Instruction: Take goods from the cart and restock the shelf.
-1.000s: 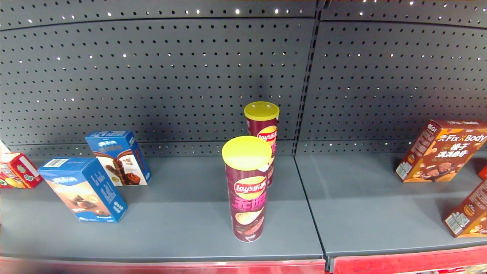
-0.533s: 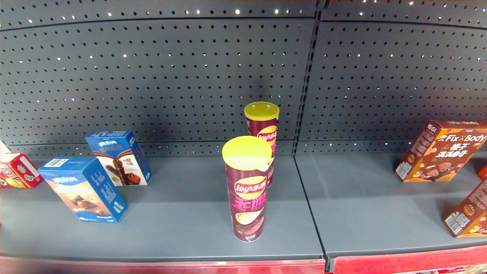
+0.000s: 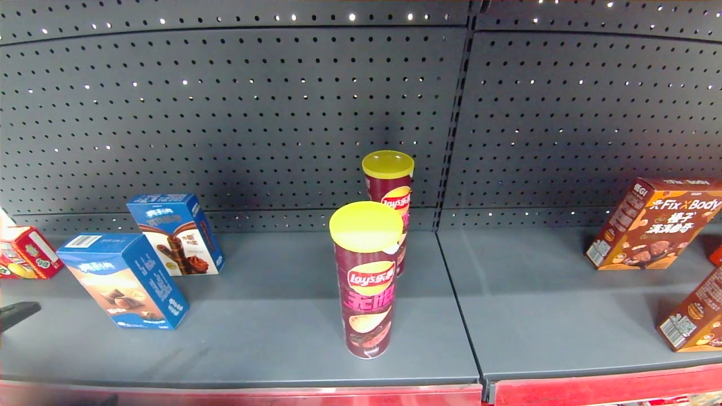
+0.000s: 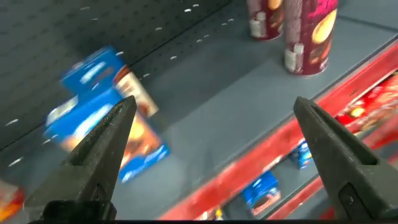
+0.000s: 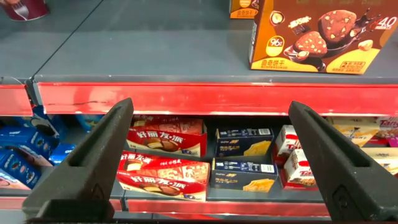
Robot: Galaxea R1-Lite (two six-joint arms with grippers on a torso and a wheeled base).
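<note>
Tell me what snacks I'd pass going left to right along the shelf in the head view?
red box → front blue box → front chip can → back brown box

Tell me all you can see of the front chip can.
The front chip can is a tall maroon tube with a flat yellow lid, a red-and-yellow logo, pink print and a chip picture. It stands upright, lid on, on the grey shelf near its front edge. A second can stands right behind it; whether they touch I cannot tell.
</note>
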